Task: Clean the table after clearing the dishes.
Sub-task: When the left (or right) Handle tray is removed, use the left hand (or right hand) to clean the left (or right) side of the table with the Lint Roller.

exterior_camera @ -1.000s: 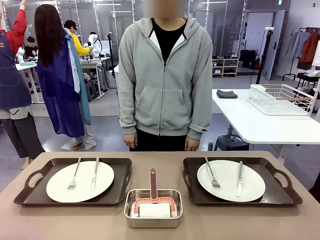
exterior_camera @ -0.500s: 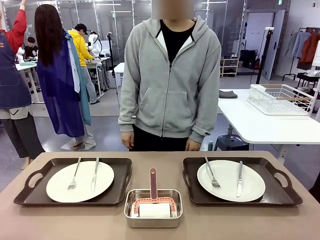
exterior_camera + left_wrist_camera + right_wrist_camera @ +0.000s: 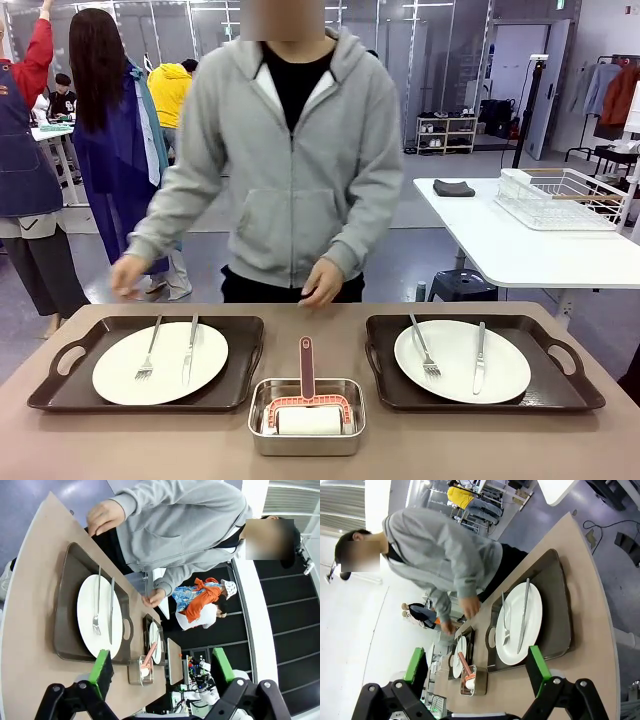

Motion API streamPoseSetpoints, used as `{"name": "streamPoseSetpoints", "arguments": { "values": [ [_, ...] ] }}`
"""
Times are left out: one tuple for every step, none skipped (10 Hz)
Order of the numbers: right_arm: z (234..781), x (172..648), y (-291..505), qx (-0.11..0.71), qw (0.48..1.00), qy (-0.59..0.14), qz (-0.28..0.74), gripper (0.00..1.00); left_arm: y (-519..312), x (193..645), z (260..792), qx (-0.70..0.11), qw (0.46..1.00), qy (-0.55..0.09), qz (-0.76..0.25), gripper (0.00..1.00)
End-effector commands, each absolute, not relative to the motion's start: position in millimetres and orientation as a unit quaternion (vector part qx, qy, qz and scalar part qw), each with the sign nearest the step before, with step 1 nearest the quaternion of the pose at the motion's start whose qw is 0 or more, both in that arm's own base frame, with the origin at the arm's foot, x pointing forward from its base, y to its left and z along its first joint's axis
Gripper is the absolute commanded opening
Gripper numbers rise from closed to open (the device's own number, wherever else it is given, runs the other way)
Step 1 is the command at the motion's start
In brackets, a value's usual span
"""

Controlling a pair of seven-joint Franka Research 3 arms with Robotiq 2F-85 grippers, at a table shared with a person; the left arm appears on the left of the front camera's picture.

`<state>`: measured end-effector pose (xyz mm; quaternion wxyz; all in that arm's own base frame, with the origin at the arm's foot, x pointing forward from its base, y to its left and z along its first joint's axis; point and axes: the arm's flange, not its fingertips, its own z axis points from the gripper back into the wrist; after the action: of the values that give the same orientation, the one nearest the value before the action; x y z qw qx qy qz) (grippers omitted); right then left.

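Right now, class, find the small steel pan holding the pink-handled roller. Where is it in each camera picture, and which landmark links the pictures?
Front view: steel pan at bottom centre, between the left tray and the right tray.
Left wrist view: steel pan low, left of centre, off the left tray's lower right corner.
Right wrist view: steel pan lower left, past the right tray.
Shared landmark: the person in the grey hoodie.

Grey floor, glass partitions — 1 white side table with wire rack
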<state>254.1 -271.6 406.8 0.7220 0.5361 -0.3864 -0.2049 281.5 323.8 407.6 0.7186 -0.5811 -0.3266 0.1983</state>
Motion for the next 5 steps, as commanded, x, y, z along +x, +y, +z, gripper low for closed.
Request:
{"name": "streamPoseSetpoints", "arguments": {
  "values": [
    [409.2,251.9,-272.4,0.537,0.720,-0.389,-0.204,1.00,325.2,277.2,409.7,-0.582,0.718,-0.328,0.197,1.00],
    [409.2,251.9,-272.4,0.537,0.720,-0.389,-0.204,1.00,325.2,277.2,409.7,-0.582,0.718,-0.328,0.197,1.00],
    [409.2,251.9,-272.4,0.537,0.720,-0.389,-0.204,1.00,325.2,277.2,409.7,-0.582,0.718,-0.328,0.197,1.00],
    [409.2,251.9,-272.4,0.537,0.720,-0.389,-0.204,1.00,325.2,277.2,409.7,-0.582,0.718,-0.328,0.197,1.00],
    [409.2,251.9,-272.4,0.537,0.720,-0.389,-0.204,1.00,325.2,277.2,409.7,-0.582,0.718,-0.328,0.197,1.00]
  ]
}}
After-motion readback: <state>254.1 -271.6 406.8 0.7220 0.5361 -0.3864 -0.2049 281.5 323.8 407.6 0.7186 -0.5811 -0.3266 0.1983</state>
